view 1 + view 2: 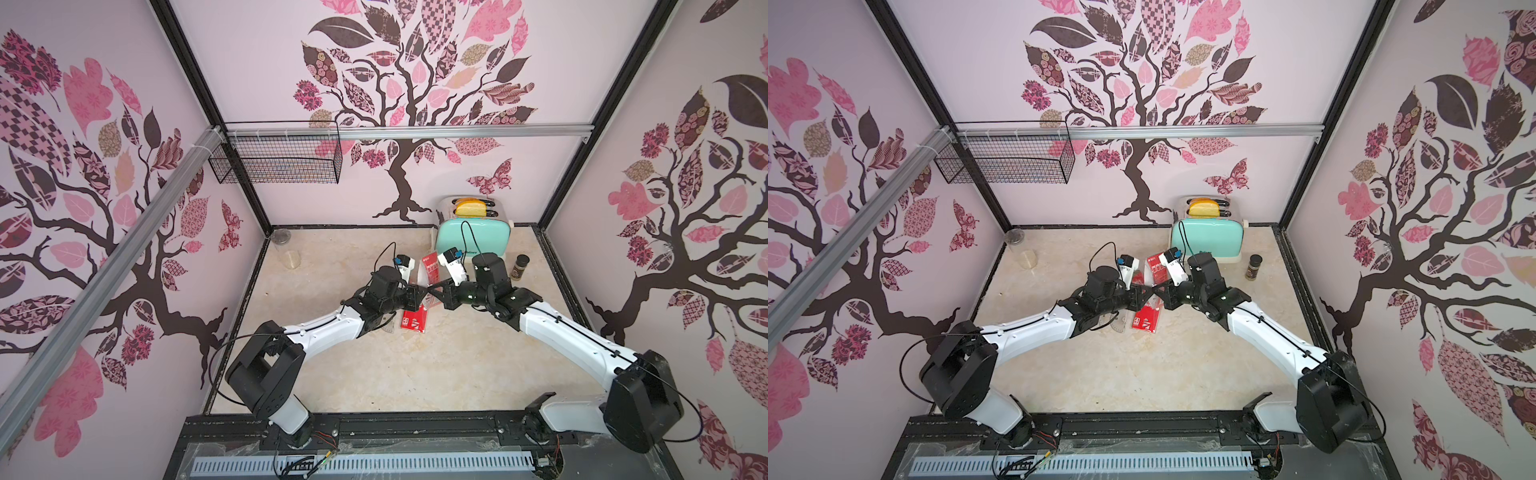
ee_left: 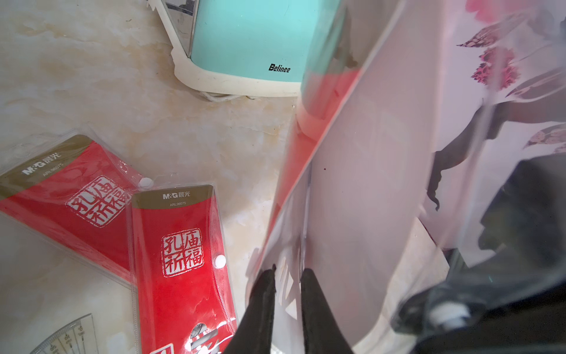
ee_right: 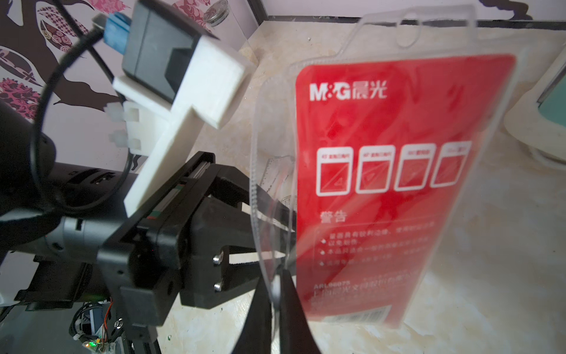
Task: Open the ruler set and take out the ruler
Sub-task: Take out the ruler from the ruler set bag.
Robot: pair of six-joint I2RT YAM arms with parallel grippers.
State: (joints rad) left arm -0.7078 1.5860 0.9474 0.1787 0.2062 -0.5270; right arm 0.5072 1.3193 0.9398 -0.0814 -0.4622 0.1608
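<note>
Opening is in hand: mid-frame in both top views, the right gripper (image 3: 277, 288) clamps the ruler set (image 1: 431, 270). The left gripper (image 2: 288, 275), still partly open, does not nip it yet. Next, peel it apart.

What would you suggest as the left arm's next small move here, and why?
Probably close the left gripper on the clear sheet between its fingers and ease it out of the ruler set pouch: the right gripper is shut on the raised pouch's edge, bracing it. Whether that sheet is the ruler, I cannot tell.
</note>
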